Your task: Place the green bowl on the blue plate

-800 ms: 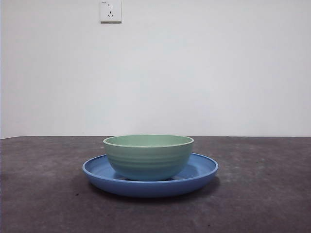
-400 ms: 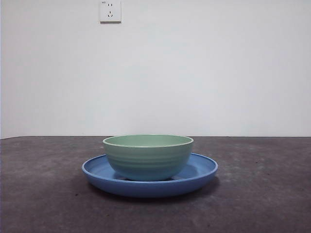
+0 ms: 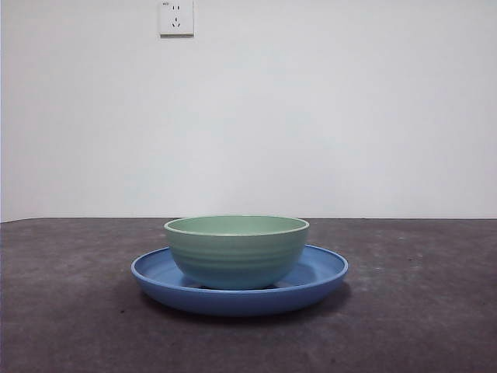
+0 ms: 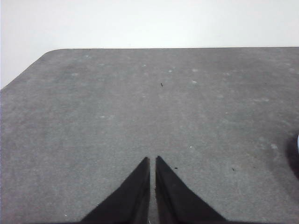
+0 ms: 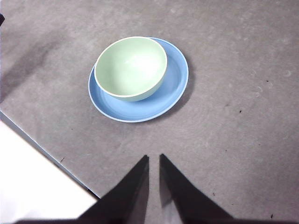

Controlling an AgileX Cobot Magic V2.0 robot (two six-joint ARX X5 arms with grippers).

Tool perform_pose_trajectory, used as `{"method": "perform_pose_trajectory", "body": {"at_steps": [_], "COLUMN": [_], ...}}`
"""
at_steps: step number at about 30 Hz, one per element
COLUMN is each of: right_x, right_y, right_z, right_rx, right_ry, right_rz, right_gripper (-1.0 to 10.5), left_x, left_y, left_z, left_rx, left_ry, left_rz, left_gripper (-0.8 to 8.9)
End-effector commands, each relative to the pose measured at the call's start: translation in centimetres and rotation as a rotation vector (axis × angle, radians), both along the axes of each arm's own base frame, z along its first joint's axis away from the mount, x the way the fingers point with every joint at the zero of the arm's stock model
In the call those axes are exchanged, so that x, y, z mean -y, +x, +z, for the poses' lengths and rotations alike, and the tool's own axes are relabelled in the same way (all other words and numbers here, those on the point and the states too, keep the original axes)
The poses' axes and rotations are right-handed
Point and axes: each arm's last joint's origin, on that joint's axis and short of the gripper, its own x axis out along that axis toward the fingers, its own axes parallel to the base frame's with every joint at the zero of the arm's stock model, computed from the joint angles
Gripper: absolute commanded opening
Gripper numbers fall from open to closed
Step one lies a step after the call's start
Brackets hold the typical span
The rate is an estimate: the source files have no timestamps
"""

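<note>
The green bowl (image 3: 237, 250) stands upright on the blue plate (image 3: 320, 273) in the middle of the dark grey table. The right wrist view shows the bowl (image 5: 131, 67) empty, sitting off-centre on the plate (image 5: 175, 81). My right gripper (image 5: 153, 158) is shut and empty, held above the table well clear of the plate. My left gripper (image 4: 153, 160) is shut and empty over bare table, away from the bowl; only a sliver of the plate's edge (image 4: 297, 142) shows in its view. Neither arm shows in the front view.
A white wall with a socket (image 3: 176, 17) stands behind the table. The table's edge (image 5: 42, 149) runs near the plate in the right wrist view. A rounded table corner (image 4: 46, 53) shows in the left wrist view.
</note>
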Motion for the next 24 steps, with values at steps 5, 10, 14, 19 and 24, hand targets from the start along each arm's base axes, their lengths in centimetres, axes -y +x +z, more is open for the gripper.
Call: {"method": "perform_pose_trajectory", "body": {"at_steps": [5, 10, 14, 19, 24], "right_x": [-0.2, -0.2, -0.2, 0.5, 1.8], "right_y": [0.1, 0.1, 0.1, -0.2, 0.4], "right_z": [0.3, 0.2, 0.2, 0.4, -0.9], "right_rx": [0.006, 0.005, 0.005, 0.085, 0.315], "right_ry": [0.015, 0.015, 0.015, -0.029, 0.032], "right_rz": [0.0, 0.0, 0.0, -0.013, -0.17], "right_gripper": [0.3, 0.3, 0.3, 0.3, 0.3], "left_x": [0.0, 0.0, 0.0, 0.0, 0.0], "left_y": [0.1, 0.1, 0.1, 0.1, 0.1], "left_z": [-0.7, -0.7, -0.7, -0.7, -0.7], "left_rx": [-0.024, -0.024, -0.024, -0.024, -0.024], "left_ry": [0.013, 0.013, 0.013, 0.013, 0.013], "left_rz": [0.002, 0.002, 0.002, 0.002, 0.002], "left_gripper": [0.2, 0.2, 0.2, 0.2, 0.2]}}
